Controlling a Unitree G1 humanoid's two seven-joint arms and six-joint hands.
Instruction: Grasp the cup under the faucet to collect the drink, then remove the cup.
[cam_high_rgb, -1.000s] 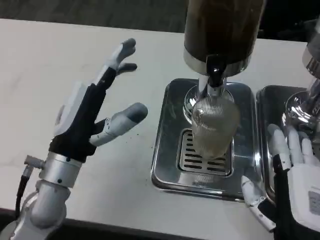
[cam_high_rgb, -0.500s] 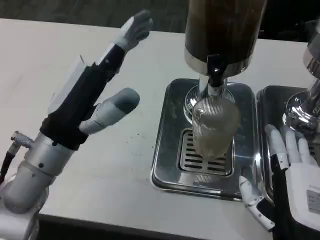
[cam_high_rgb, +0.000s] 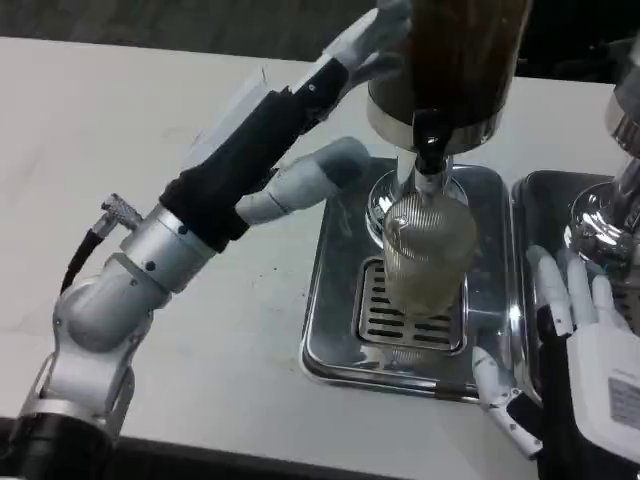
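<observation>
The left hand (cam_high_rgb: 290, 135) is spread wide with nothing in it, fingers apart and reaching up toward the drink dispenser (cam_high_rgb: 450, 60); its upper fingertips (cam_high_rgb: 375, 30) lie against or just beside the dark tank, though I cannot tell whether they touch; its thumb hangs lower, near the corner of the steel drip tray (cam_high_rgb: 335, 300). The right hand (cam_high_rgb: 580, 350) rests low at the tray's right edge, fingers loosely apart and gripping nothing. The ribbed clear cup (cam_high_rgb: 428, 250) stands upright on the slotted grate directly under the black faucet (cam_high_rgb: 430, 135), apart from both hands. A second steel tray (cam_high_rgb: 535, 220) sits to the right on the white surface (cam_high_rgb: 120, 130). Compared with half a second ago, the left arm has swung well forward and rightward, from over the bare surface to the dispenser; the right hand has barely shifted; the cup sits where it was.
</observation>
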